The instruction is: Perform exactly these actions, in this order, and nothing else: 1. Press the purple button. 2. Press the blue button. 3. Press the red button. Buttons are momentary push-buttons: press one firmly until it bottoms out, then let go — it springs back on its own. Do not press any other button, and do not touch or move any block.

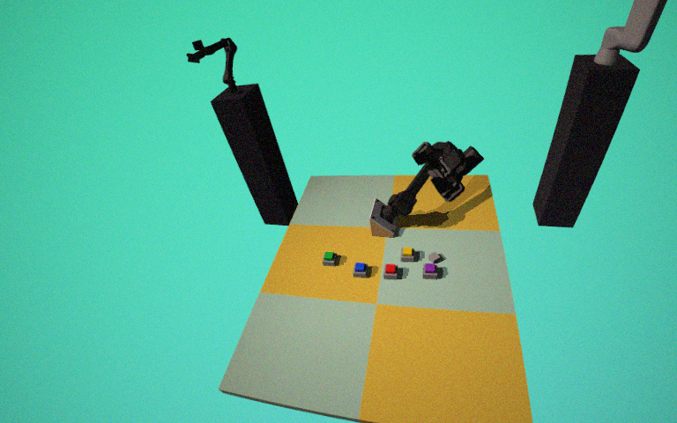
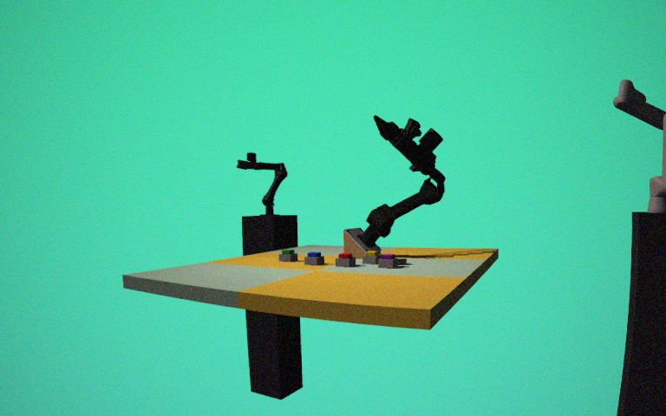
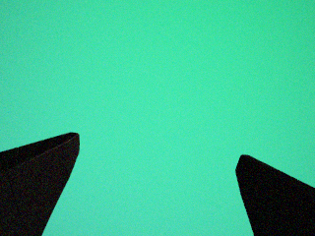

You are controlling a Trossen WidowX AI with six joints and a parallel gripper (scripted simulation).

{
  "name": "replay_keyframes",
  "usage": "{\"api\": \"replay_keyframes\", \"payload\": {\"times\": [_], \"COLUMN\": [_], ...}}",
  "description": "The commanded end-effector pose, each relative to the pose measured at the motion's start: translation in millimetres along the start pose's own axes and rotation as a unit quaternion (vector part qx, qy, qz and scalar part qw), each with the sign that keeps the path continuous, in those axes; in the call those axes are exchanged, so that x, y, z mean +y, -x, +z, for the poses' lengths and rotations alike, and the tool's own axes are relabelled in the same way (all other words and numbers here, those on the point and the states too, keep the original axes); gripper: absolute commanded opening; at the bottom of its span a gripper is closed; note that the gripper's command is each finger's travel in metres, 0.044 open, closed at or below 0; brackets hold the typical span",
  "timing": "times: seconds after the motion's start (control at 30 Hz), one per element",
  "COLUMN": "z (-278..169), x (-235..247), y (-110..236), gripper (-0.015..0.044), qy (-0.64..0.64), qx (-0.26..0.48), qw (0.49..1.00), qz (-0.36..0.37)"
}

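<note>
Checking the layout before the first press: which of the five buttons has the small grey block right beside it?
The yellow button. The grey block lies just to its right in the top view, behind the purple button; yellow also sits nearest the arm's base.

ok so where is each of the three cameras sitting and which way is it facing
top: high beyond the table's free end, looking down at the chequered grey-and-yellow table; whole black arm shows.
exterior: level with the table's edge, side-on; arm reared up, open gripper high.
wrist: on the gripper, aimed at green backdrop; two dark fingertips show.
shared: top and exterior both show the purple button and red button.
</note>
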State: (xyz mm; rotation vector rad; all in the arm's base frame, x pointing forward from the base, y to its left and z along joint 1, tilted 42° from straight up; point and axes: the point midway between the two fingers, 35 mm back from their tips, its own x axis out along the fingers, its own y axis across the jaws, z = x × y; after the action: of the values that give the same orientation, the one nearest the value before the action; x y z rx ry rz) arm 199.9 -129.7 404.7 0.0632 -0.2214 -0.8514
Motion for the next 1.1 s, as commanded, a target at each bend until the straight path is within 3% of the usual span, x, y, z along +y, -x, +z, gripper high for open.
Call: {"api": "replay_keyframes", "payload": {"times": [0.0,0.2,0.4,0.63,0.83,1.07], "z": [-61,-121,-174,-208,-195,-194], "x": [54,88,108,117,126,127], "y": [-12,3,40,105,160,161], "gripper": [0.0400,0.0400,0.0400,0.0400,0.0400,0.0400], "qy": [0.114,0.177,0.200,0.159,0.049,0.044], "qx": [0.142,0.281,0.432,0.615,0.758,0.762], "qw": [0.974,0.910,0.805,0.629,0.444,0.438], "qz": [0.134,0.248,0.353,0.447,0.475,0.475]}}
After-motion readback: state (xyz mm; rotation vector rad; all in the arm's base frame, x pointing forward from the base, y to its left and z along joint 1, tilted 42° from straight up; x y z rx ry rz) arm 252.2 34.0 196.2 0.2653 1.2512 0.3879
